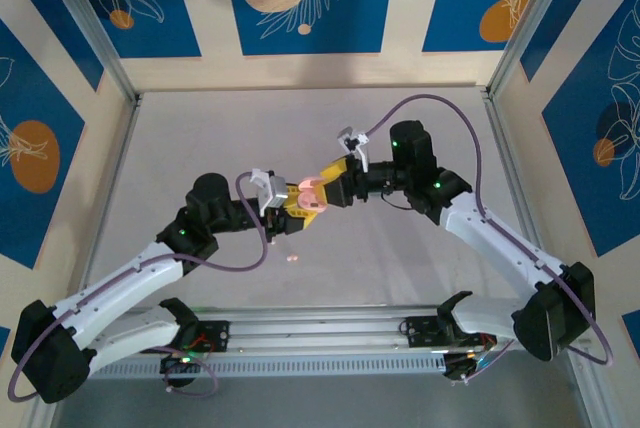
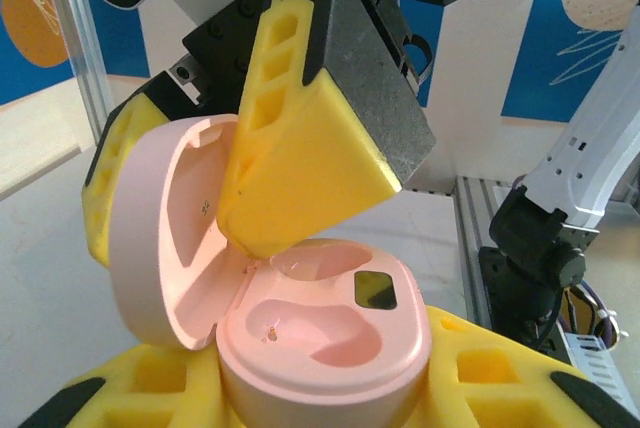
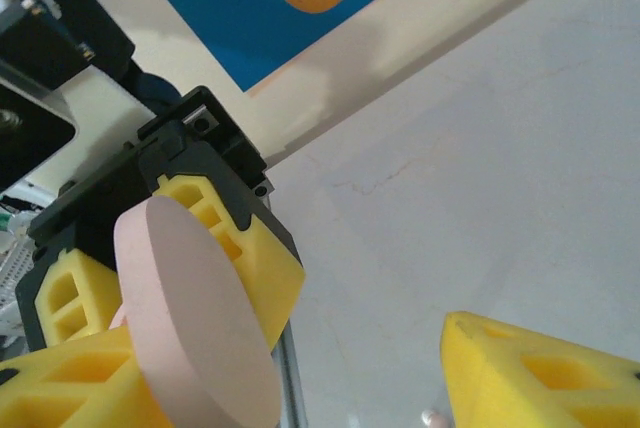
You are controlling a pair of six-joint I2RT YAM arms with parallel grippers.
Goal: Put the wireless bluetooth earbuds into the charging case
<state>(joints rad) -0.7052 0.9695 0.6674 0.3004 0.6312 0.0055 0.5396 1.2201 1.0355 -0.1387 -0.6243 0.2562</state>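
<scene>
— Pink earbud (image 1: 293, 258), seen from above, lies on the matte grey table (image 1: 420, 258) near the left gripper (image 1: 288, 210), which clamps the open charging case (image 1: 308, 194). Blue patterned walls (image 1: 160, 8) stand around.
— Left wrist: a glossy rounded shell, lid (image 2: 150, 248) up. A yellow finger (image 2: 310, 148) of the right gripper (image 1: 328, 186) touches its hinge.
— Right wrist: those jaws stand apart beside the lid.

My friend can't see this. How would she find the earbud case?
Start at the middle of the grey table. Above it, the left tool holds the charging case. It's round, pink and hinged open, unlike the blocky yellow fingers.
</scene>
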